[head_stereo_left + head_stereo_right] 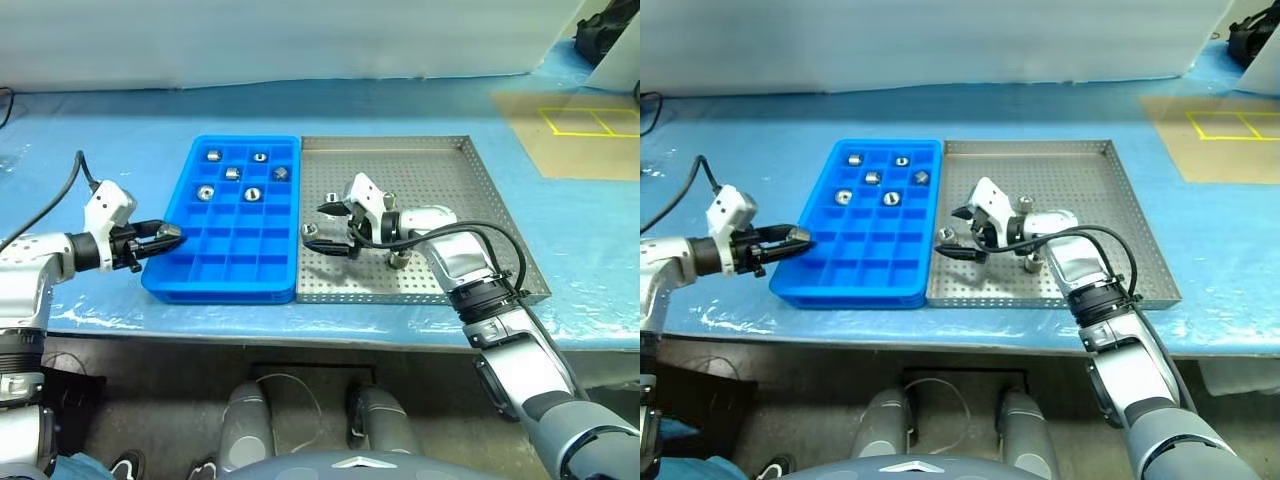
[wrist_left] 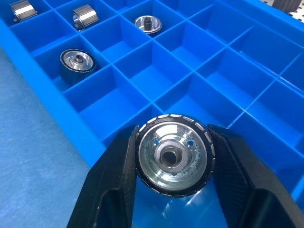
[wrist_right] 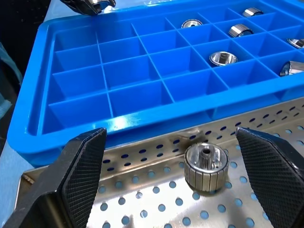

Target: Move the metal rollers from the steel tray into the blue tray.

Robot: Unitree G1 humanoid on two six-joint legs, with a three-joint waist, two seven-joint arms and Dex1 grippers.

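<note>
Over the blue tray's (image 1: 240, 262) edge, my left gripper (image 1: 168, 237) clamps a roller (image 2: 174, 154); my right gripper (image 1: 328, 231), jaws apart, straddles another roller (image 3: 205, 166) on the steel tray (image 1: 470, 180).

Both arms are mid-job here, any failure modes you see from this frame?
1. The left gripper pinches a roller only by its rounded rim, near the blue tray's outer edge; a slip could send it onto the table.
2. The right gripper stands open around a roller on the steel tray, close to the blue tray's wall; closing off-centre might knock it away.
3. Six compartments are already filled; a drop could double up.
</note>
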